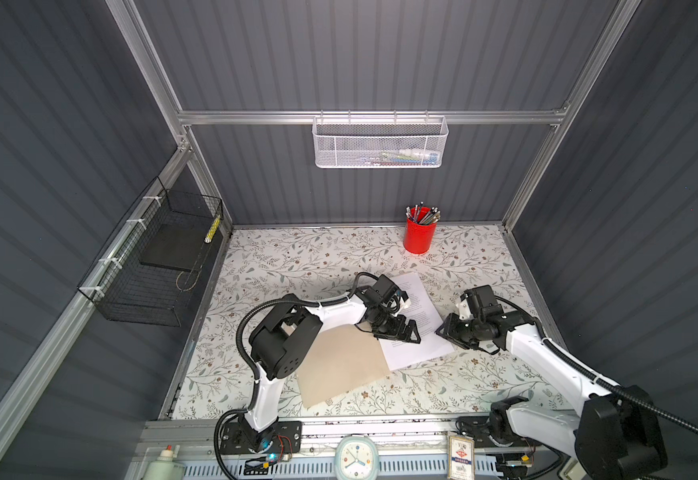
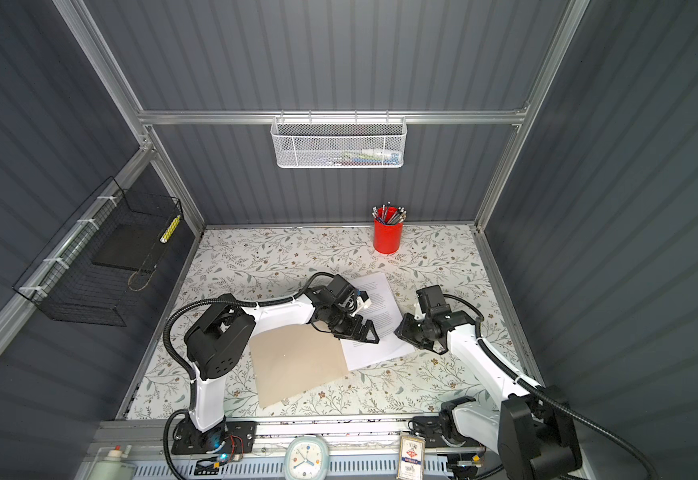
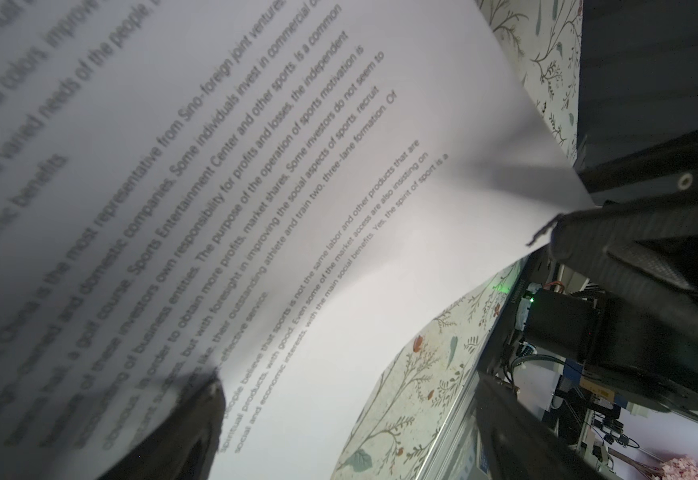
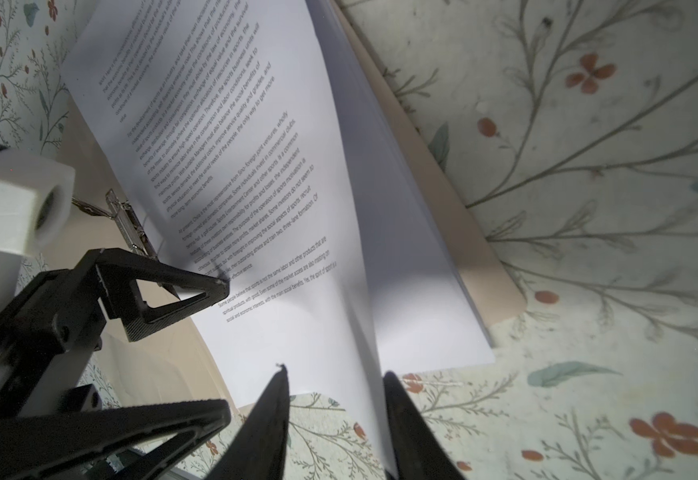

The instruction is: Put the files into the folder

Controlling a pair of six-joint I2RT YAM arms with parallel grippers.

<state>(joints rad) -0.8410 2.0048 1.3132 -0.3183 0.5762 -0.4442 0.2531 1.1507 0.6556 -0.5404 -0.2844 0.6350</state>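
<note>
- Closest up, lower right: right arm (image 1: 546,357) bent at the elbow, reaching inward, right end effector (image 4: 335,374) low at the edge of the files (image 1: 418,299), part-open, lifted top sheet standing between its fingers.
- Left arm (image 1: 330,311) folded over the folder (image 1: 339,365), left end effector (image 4: 227,345) spread wide, one fingertip on the page.
- Files stacked on the open folder's right leaf, mid-surface (image 1: 297,257).
</note>
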